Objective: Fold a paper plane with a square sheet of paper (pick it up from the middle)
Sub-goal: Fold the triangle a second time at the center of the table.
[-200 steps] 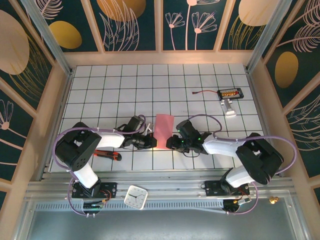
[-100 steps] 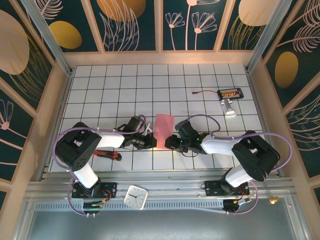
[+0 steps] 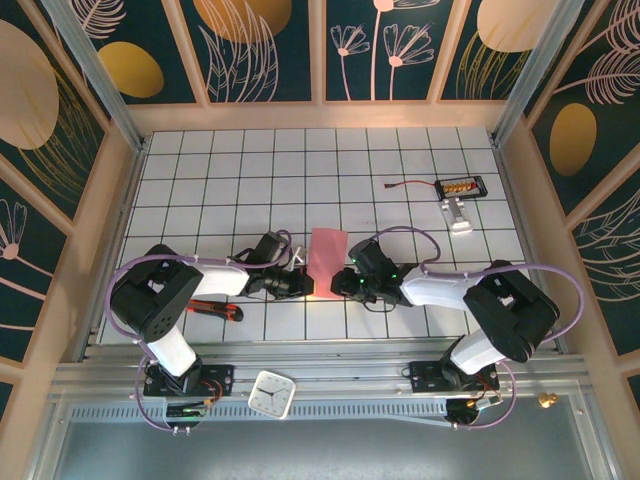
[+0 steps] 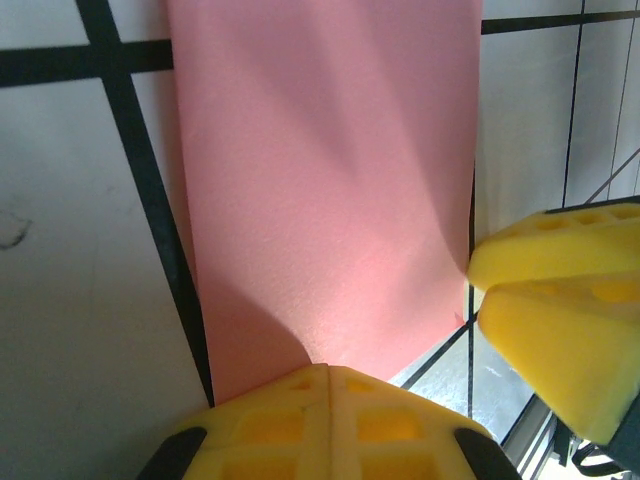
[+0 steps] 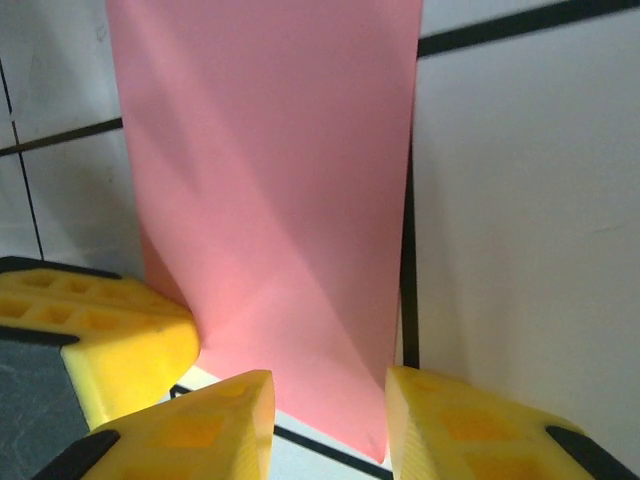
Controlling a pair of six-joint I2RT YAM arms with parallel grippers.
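Observation:
The square sheet of paper [image 3: 325, 260] lies on the white tiled table as a narrow salmon-pink strip, folded in half lengthwise. A paper plane is out of view. My left gripper [image 3: 300, 285] is shut, and its joined yellow fingertips [image 4: 330, 385] rest on the near edge of the paper [image 4: 320, 180]. My right gripper [image 3: 341, 284] is open. In the right wrist view its two fingers [image 5: 215, 420] stand either side of the near corner of the paper [image 5: 270, 180]. That corner lifts slightly off the table. The two grippers face each other across the strip.
A red-handled black tool [image 3: 215, 309] lies under the left arm. A white square clock [image 3: 271, 393] sits on the front rail. At the back right are a black device with a cable [image 3: 461, 187] and a small white part [image 3: 459, 217]. Wooden walls ring the table.
My right gripper has edged slightly left, closer to the paper's near corner. The left gripper and the paper have stayed put.

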